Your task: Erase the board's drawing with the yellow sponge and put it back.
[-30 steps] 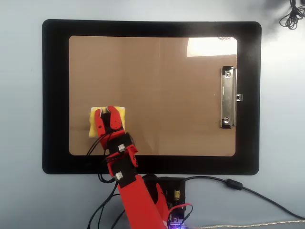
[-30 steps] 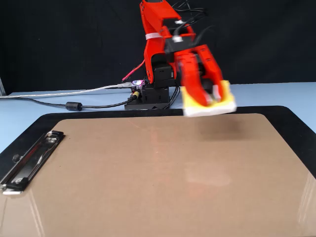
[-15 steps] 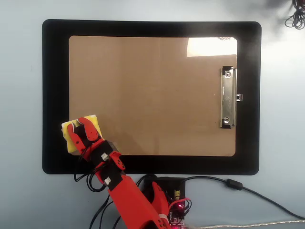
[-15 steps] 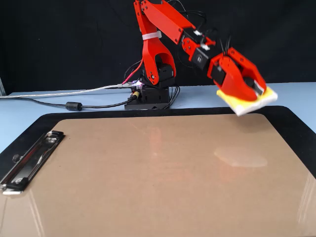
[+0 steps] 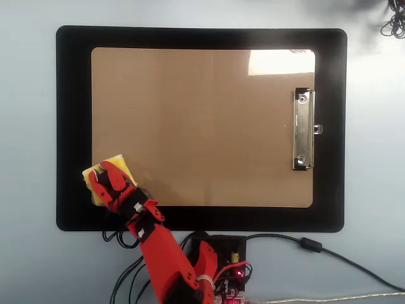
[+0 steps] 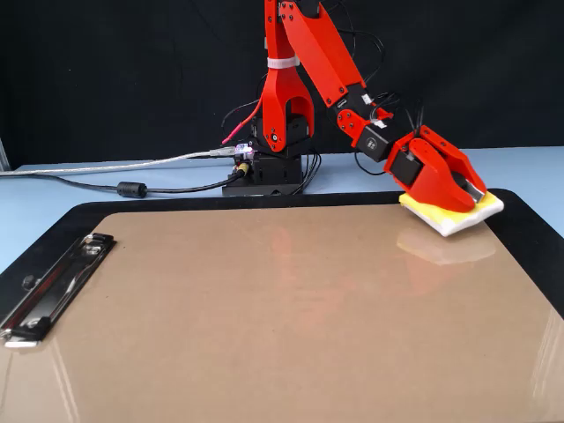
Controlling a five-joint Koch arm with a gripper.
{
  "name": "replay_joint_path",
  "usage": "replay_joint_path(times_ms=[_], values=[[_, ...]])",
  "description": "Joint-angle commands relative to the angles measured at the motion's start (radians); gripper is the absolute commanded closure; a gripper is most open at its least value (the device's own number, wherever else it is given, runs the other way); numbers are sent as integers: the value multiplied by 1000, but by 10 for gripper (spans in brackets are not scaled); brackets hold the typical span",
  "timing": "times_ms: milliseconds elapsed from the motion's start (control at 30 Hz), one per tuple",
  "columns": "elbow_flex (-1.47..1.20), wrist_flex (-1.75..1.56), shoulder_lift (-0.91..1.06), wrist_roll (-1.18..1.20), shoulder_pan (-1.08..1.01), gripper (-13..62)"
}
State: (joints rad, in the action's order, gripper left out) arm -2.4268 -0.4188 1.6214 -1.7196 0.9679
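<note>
End effector: the red end effector is holding the yellow sponge at about 8 o'clock of the overhead view; in the fixed view it is sitting at roughly 2 o'clock. Its jaws are clamping the sponge.
Yellow sponge: it is held just above the board's corner nearest the arm, part over the board and part over the black mat, largely covered by the end effector. In the fixed view a yellow upper layer is showing above a white underside.
Black mat: it is lying flat on the desk, framing the board on all sides.
Board: it is lying flat on the mat, a bright glare patch showing at about 1 o'clock of the overhead view.
Drawing: no marker stroke is showing on the board's visible surface in either view.
Arm base: it is sitting at 6 o'clock of the overhead view, just off the mat's edge, with cables trailing toward 4 o'clock.
Clip: it is lying closed along the board's short edge at 3 o'clock of the overhead view.
Desk: pale blue, it is carrying the mat and the arm base.
</note>
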Motion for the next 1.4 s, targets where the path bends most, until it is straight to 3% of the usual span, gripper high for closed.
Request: replay_joint_path(times_ms=[0,300,467,567,667,833,967,1033,1200,1367], values=[[-15,-91,78,-6,31,575],[-37,-91,83,-6,55,565],[-38,-94,81,-8,66,308],[-35,-94,86,-8,74,224],[-32,-92,112,-11,75,169],[-32,-21,373,-32,69,169],[14,397,630,-94,29,169],[101,724,704,-97,-94,169],[390,1445,686,40,-430,169],[474,1690,669,336,-784,169]])
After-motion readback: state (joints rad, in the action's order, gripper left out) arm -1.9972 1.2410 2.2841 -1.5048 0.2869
